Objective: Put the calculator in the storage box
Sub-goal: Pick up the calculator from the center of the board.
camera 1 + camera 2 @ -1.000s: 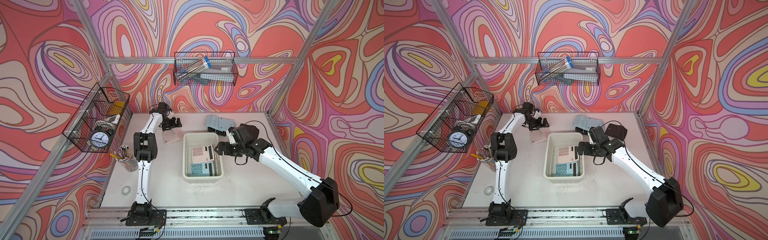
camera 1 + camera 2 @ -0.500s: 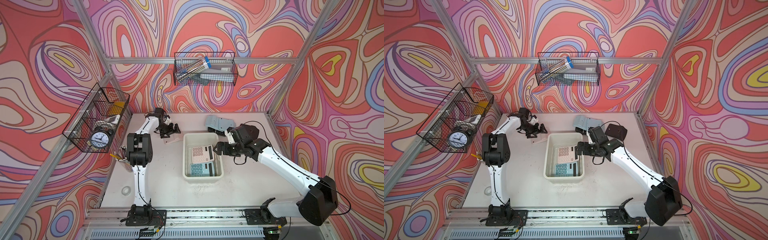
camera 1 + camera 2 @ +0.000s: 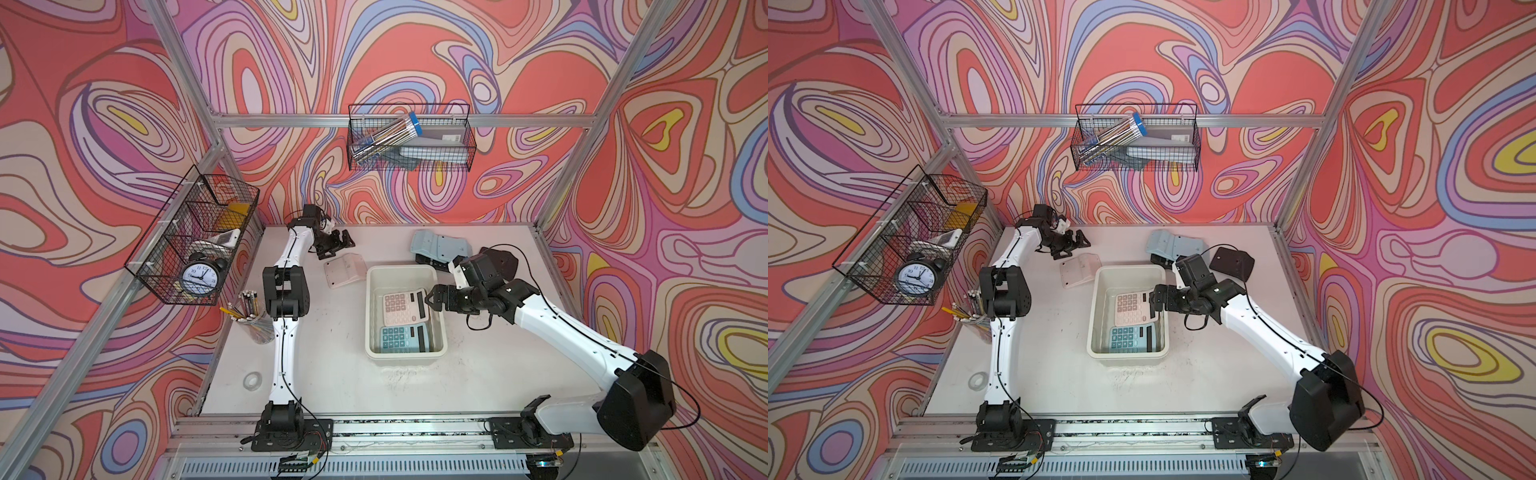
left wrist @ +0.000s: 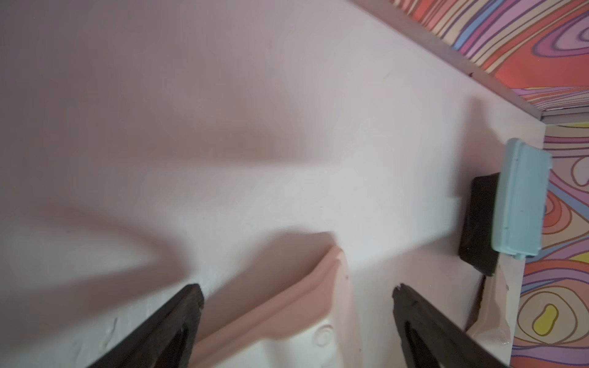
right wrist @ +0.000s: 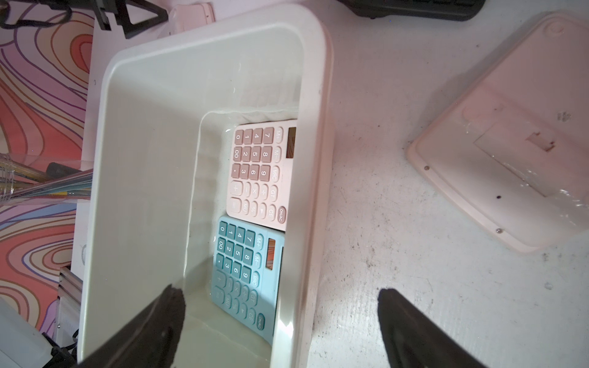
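While left tool [image 3: 343,242] gapes, face-down pink calculator [image 3: 344,270] lies beside, outside storage box [image 3: 401,269].

The left arm [image 3: 286,291] swings its elbow back inward, and the black left gripper [image 3: 343,245] draws rearward off the face-down pale pink plastic calculator [image 3: 345,270].

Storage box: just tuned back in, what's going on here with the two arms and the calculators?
Two calculators lie face up in the storage box: a face-up pink calculator and a teal calculator. The right gripper hangs open over the box's right rim, holding nothing. The left gripper is open above an edge of a face-down pink calculator that lies on the table beside the box, and is not gripping it. A light-blue calculator lies face down behind the box.
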{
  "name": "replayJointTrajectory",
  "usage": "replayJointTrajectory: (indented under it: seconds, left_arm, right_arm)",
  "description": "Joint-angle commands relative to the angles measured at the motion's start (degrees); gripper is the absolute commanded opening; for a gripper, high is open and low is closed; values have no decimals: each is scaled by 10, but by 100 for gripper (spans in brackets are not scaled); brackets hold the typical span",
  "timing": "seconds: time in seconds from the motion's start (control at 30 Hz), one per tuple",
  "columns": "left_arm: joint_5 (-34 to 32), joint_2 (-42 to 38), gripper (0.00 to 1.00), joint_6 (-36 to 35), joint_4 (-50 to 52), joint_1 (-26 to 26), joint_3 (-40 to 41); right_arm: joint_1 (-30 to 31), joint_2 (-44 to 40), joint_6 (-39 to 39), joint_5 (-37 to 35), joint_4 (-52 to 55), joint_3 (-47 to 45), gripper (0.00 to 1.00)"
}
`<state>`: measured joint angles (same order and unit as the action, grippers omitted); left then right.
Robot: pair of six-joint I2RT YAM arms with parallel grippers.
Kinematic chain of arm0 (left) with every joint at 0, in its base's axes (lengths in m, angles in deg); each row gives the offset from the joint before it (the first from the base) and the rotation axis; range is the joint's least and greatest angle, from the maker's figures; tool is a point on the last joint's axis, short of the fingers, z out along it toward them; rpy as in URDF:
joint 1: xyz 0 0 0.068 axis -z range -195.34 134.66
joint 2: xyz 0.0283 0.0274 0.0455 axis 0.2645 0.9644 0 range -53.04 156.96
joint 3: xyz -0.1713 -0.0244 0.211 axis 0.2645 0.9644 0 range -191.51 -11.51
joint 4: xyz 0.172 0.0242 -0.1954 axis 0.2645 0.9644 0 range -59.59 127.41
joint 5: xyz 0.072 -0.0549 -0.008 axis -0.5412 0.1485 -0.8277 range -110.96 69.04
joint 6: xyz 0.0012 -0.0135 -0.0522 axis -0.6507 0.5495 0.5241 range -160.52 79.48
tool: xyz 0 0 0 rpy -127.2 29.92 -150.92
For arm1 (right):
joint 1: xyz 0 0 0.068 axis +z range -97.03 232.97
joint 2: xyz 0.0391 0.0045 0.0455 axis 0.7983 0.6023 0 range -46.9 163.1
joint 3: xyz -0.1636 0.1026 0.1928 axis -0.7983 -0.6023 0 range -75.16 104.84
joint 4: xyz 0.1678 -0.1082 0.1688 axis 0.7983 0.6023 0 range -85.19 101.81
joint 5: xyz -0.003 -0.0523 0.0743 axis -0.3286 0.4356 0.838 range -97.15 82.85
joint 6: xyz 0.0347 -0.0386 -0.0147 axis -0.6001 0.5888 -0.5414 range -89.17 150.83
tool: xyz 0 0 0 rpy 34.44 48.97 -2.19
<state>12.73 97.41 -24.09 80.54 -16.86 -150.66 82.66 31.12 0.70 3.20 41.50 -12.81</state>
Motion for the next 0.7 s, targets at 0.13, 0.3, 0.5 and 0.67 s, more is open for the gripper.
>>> replayJointTrajectory:
  seconds: [0.13, 0.3, 0.5, 0.67]
  left_arm:
    - [33, -73, 99, -42, 15, -1, 154]
    - [82, -186, 99, -11, -98, 5, 352]
    - [107, -242, 97, 34, -183, 20, 487]
    - [120, -279, 96, 70, -256, 20, 563]
  right_arm:
    - [-2, 2, -3, 3, -11, 2, 96]
    - [-2, 24, -2, 8, -18, 6, 96]
    - [-2, 30, -19, -15, -43, -6, 96]
    - [-2, 47, -25, -23, -47, -2, 93]
